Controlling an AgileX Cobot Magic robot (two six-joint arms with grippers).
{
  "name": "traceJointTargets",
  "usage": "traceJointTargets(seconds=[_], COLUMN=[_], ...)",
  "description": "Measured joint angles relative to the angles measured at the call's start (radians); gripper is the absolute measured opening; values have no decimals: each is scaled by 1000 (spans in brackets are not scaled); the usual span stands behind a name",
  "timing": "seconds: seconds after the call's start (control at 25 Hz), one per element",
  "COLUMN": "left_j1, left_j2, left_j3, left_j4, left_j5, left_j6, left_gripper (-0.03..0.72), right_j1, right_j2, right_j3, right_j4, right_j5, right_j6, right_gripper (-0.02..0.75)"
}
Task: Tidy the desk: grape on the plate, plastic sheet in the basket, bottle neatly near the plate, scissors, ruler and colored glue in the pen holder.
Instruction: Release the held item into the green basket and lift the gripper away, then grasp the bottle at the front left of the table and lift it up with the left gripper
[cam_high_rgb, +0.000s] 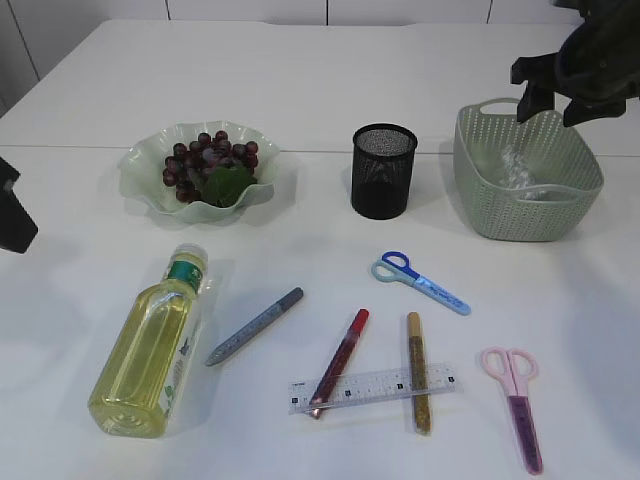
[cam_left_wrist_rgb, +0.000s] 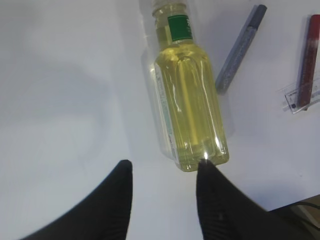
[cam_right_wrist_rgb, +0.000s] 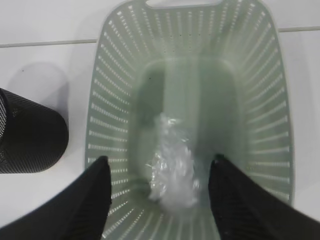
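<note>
Right gripper stood above the basket with its jaws spread wide and nothing between them. The crumpled plastic sheet lay on the basket floor directly beneath, apart from both fingers. In the exterior view this gripper hung over the basket's far rim, and the sheet showed only as a pale glint through the opening.

Left gripper was partly open and empty, poised just short of the base of the bottle; one fingertip appeared level with the bottle's bottom edge, though whether it touched could not be settled from that angle. The exterior view showed only a dark edge of the left arm, left of the bottle.

Positions relative to the pen holder: the plate carrying the grape sat to its left; the basket to its right; the bottle lay on its side well to the front-left, cap pointing toward the plate. In front of it lay blue scissors, a grey glue stick, a red glue stick and a gold glue stick, the last two crossing the ruler. Pink scissors lay to the front-right.

The left wrist and exterior views both showed the bottle's green label band and yellow liquid. The right wrist view best showed the basket's interior, with the pen holder just left of it
</note>
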Motion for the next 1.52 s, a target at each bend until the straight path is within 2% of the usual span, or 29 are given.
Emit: traceJointTargets(seconds=[0.12, 0.44, 0.84, 1.0, 1.36, 1.52], left_j1=[0, 0, 0, 0, -2, -62], left_j2=[0, 0, 0, 0, 8, 32], left_j3=[0, 0, 0, 0, 0, 0], left_j4=[-6, -8, -8, -8, -33, 34], left_j5=[0, 0, 0, -21, -54, -53], left_j6=[0, 0, 0, 0, 0, -33], left_gripper=[309, 309, 309, 309, 309, 309], right_j1=[0, 0, 8, 8, 8, 8], right_j2=[0, 0, -149, -259, -549, -650], right_j3=[-6, -38, -19, 62, 387, 506], right_j4=[-1, -1, -4, -4, -5, -5], right_j5=[23, 279, 398, 401, 416, 422], right_j6=[0, 0, 26, 31, 34, 34], right_gripper=[529, 530, 523, 522, 522, 522])
